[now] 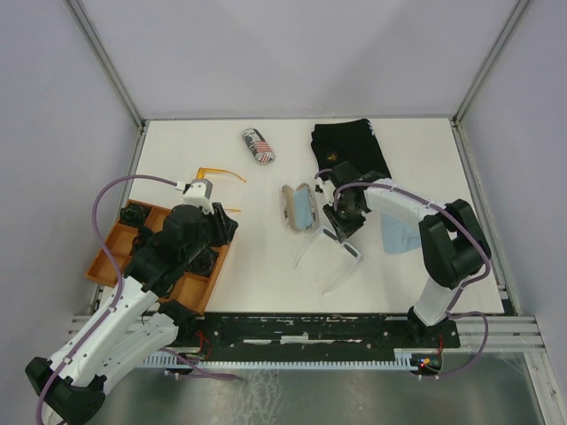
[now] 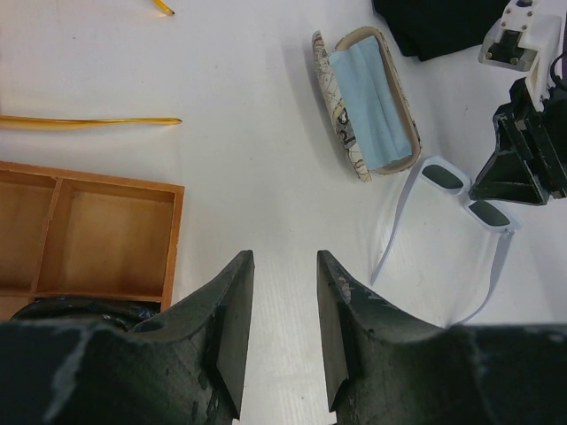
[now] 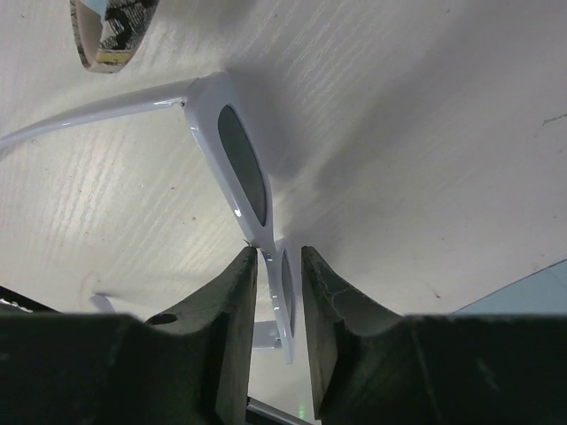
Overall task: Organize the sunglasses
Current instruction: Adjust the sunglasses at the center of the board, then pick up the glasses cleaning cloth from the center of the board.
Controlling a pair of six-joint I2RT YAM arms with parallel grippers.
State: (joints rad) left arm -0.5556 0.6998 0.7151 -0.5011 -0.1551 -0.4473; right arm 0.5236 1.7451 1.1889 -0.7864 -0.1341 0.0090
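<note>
Within right end effector [image 3: 279, 257], glossy white sunglasses [image 3: 241, 164] being closed on; left end effector [image 2: 283, 261] narrowly parted

An orange wooden tray [image 2: 115, 239] with dividers is sitting on the left side of the white table [image 1: 266, 257]. A printed oval case [image 2: 339, 115] is lying open mid-table with a light blue cloth [image 2: 376, 97] resting inside it. A second printed case [image 1: 258, 146] is sitting shut further back, well apart. Some black fabric [image 1: 350, 146] is lying back right, and another light blue cloth [image 1: 403, 237] is lying near the right edge.
</note>
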